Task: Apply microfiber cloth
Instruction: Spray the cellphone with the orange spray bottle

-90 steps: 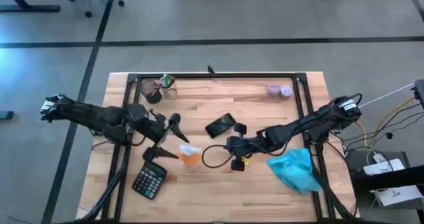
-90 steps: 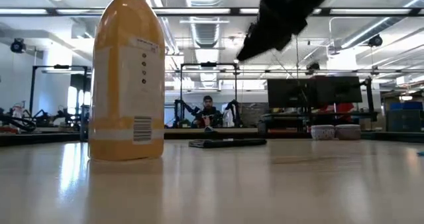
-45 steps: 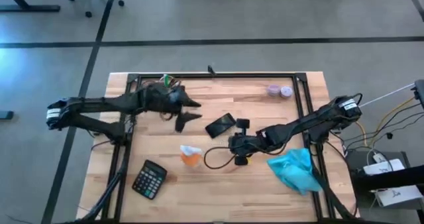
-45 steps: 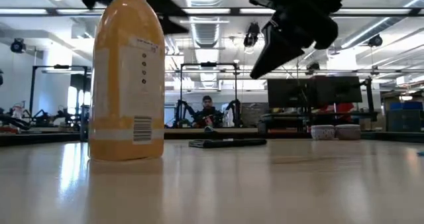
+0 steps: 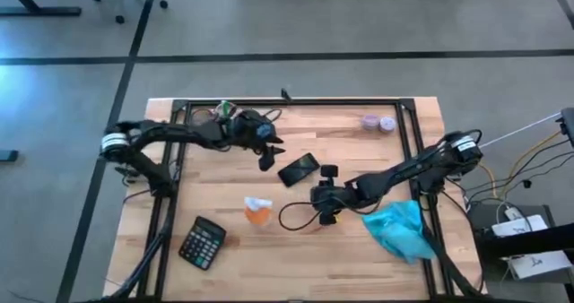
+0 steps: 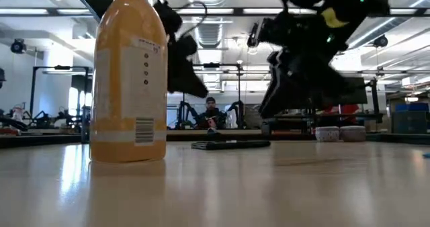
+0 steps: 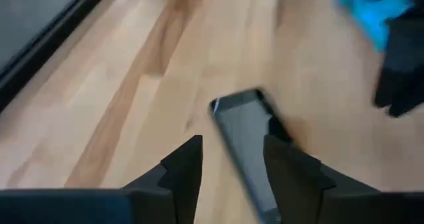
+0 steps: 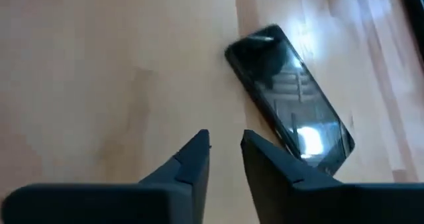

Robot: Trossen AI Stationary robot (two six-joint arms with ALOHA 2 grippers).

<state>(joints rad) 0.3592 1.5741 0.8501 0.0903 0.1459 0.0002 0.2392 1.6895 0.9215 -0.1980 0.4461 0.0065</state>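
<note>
The turquoise microfiber cloth (image 5: 401,229) lies crumpled on the table near the right edge, with no gripper on it; a corner of the cloth (image 7: 371,12) shows in the left wrist view. A black phone (image 5: 299,169) lies flat at the table's middle. My left gripper (image 5: 273,152) hovers open just left of the phone (image 7: 248,138), pointing at it. My right gripper (image 5: 317,194) hangs open, its fingers a narrow gap apart, just near and right of the phone (image 8: 288,98), between phone and cloth. Both grippers hold nothing.
An orange bottle (image 5: 257,211) with a white top stands near the middle and fills the left of the low view (image 6: 127,79). A calculator (image 5: 202,243) lies near the front left. A pen holder (image 5: 224,115) and small cups (image 5: 378,122) stand along the far edge.
My left gripper has swung from beside the calculator and bottle toward the far edge, then toward the table's right, ending next to the phone. My right gripper has come down somewhat over the same spot. Phone, bottle and cloth have stayed put.
</note>
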